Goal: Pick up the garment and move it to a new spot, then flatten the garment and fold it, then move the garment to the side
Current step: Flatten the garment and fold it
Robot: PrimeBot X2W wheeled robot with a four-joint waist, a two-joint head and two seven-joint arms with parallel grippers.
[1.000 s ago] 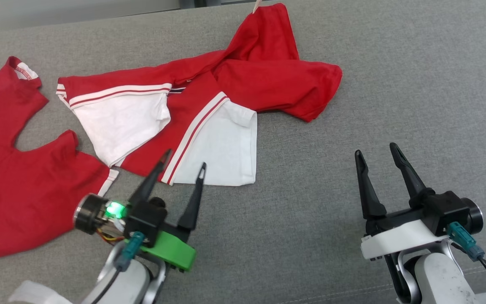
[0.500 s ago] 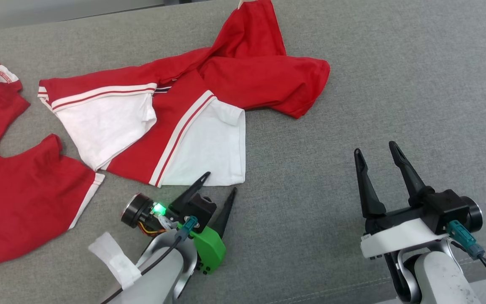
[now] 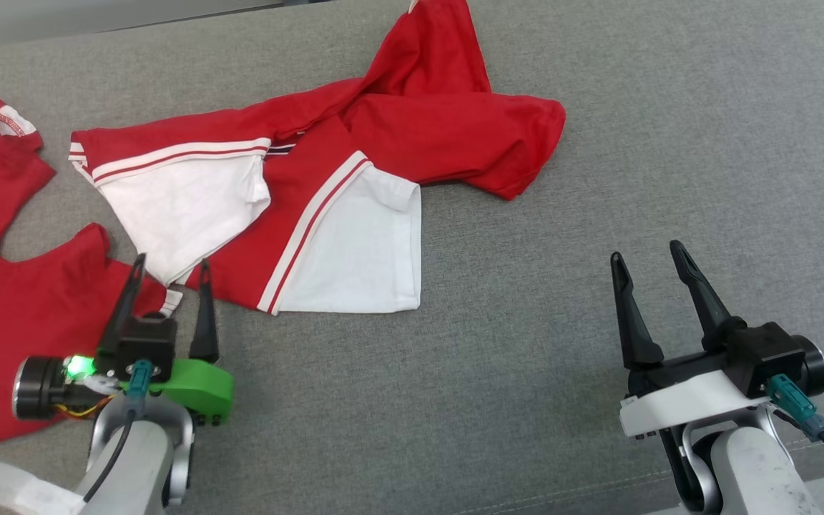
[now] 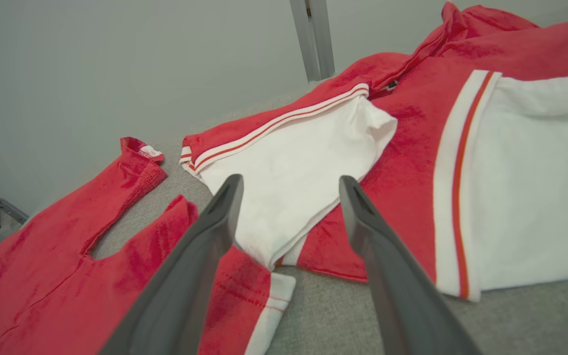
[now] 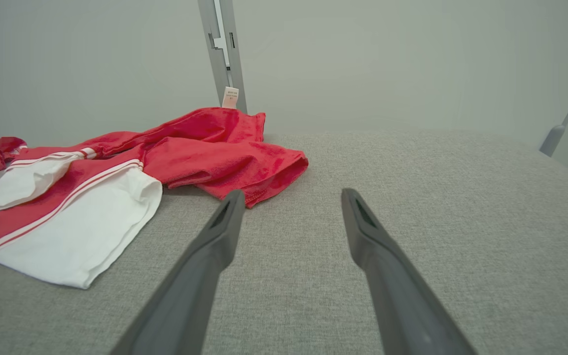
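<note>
Compared with half a second ago, the left gripper [image 3: 173, 261] is now standing much further toward the left of the head view, and its fingers are pointing up the frame instead of leaning to the right. The right gripper [image 3: 646, 250] is keeping nearly the same place at the lower right.

Both grippers are holding their two dark fingers well apart, and nothing is lying between them.

The red and white shirt [image 3: 312, 207] is lying crumpled on the grey fabric surface [image 3: 526, 357], and it is reaching from the left-centre of the head view up to the top middle. Its two white sleeves with striped bands are facing the bottom of the frame, and its red body is bunching toward the upper right. A small tag [image 5: 230, 97] is sticking up at its far edge in the right wrist view.

A plain red garment [image 3: 18, 307] is lying flat at the far left of the head view. Its white-edged corner is lying next to the lower corner of the shirt's left sleeve; whether they are touching, I cannot tell.

In the left wrist view, the left gripper [image 4: 290, 178] is framing that sleeve corner between its fingertips. Whether the tips are touching the cloth I cannot tell.

In the right wrist view, the right gripper [image 5: 292, 192] is hanging over bare grey fabric, with the shirt [image 5: 91, 187] lying at the left of the frame.
</note>
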